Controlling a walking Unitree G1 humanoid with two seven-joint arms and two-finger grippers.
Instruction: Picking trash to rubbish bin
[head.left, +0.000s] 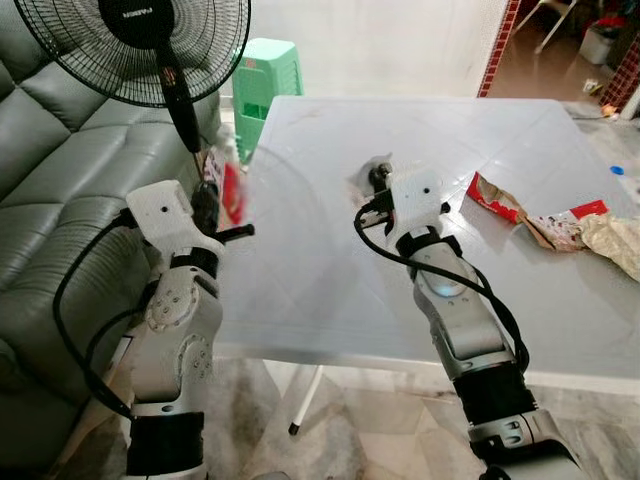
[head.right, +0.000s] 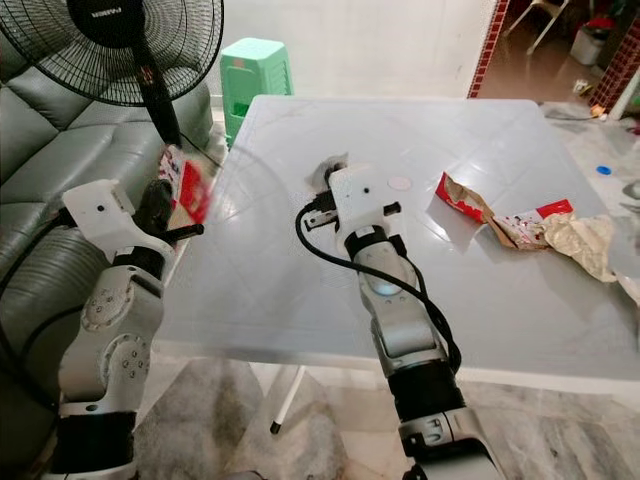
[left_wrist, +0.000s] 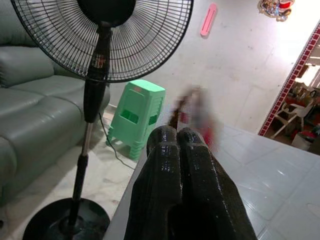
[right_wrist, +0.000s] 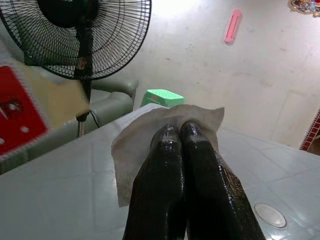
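1. Right now you are in the carrying step: both grippers are loaded and no rubbish bin can be made out anywhere around the table (head.left: 330, 290), so your next move, as I judge it, is to find the bin before you let anything go.
2. Your left gripper (left_wrist: 175, 137) has its fingers pressed together on a red snack wrapper (head.left: 228, 190), which hangs blurred just off the table's left edge, between the table and the sofa (head.left: 60, 220).
3. Your right gripper (right_wrist: 179, 131) is clamped on a pale paper napkin (right_wrist: 145, 137), held well above the table near its middle.
4. More trash waits on the table's right side: a torn red wrapper (head.left: 495, 197), a crumpled red-and-white packet (head.left: 565, 225) beside it, and a wad of beige paper (head.left: 615, 240) at the right edge. With both claws full, those call for another trip.
5. Mind the standing fan (head.left: 150, 45): its pole rises close beyond the left gripper at the table's left rear corner, and its cord trails on the floor there in the left wrist view.
6. A green plastic stool (head.left: 265, 85) stands behind the table's far left corner, beyond the fan.
7. Turning away from the table means swinging the left arm past the fan pole and the sofa, so keep that wrapper tucked in; it looks light and could snag or flutter loose.
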